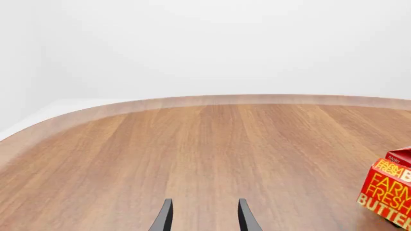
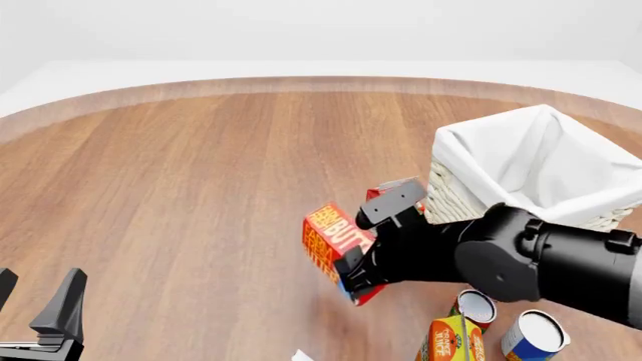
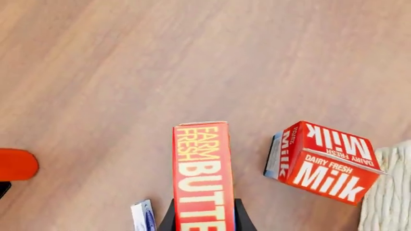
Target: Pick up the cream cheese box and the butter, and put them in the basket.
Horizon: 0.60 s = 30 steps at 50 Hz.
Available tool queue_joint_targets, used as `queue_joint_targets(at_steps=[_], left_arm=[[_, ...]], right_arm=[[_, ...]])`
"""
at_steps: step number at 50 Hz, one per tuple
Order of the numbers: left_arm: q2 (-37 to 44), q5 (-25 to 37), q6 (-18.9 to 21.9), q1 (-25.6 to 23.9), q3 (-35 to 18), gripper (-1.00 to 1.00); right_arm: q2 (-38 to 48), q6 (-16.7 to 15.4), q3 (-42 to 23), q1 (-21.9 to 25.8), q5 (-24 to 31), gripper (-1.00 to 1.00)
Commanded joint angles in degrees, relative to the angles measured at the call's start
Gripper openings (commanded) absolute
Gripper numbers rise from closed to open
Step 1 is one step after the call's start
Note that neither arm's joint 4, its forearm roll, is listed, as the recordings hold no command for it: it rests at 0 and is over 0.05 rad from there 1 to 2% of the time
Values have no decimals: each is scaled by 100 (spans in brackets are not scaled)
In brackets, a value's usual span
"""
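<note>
Butter (image 3: 201, 175) clamped between the jaws of the right gripper (image 2: 369, 242), held off the table (image 2: 201, 188) with its long side running out ahead of the fingers. Best carried up and over toward the basket (image 2: 537, 177), rising enough to clear the folded white cloth on the near rim before letting go; a low sideways swing would likely clip the wicker wall or the milk carton (image 3: 324, 161) standing just beside it. Worth keeping the squeeze firm, since only the near end of the box appears to be gripped, though the exact contact is hidden behind the wrist in the front view.

Small oblong red box, orange-yellow lettering reading "FARM FRESH BUTTER" along its top face, crisp edges, rigid-looking cardboard. Tilted in the front view, just short of the basket's near corner, not yet above the opening.

Left gripper (image 2: 40, 304) parked low near the front-left edge of the table, fingers spread apart and holding nothing, well away from the action.

Juice carton (image 2: 449, 340) and two cans (image 2: 531, 335) near the front edge, below the right arm. Cream cheese box not surely identified here.
</note>
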Motion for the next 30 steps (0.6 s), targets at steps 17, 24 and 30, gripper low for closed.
queue_joint_targets(at_steps=[17, 24, 30], left_arm=[[0, 0, 0, 0, 0, 100], [0, 0, 0, 0, 0, 100], [0, 0, 0, 0, 0, 100]], right_arm=[[-1365, -443, -1209, -295, 1305, -100], [-1488, -471, -1406, -576, 1426, -100], [-1596, -431, -1561, -1000, 1497, -100]])
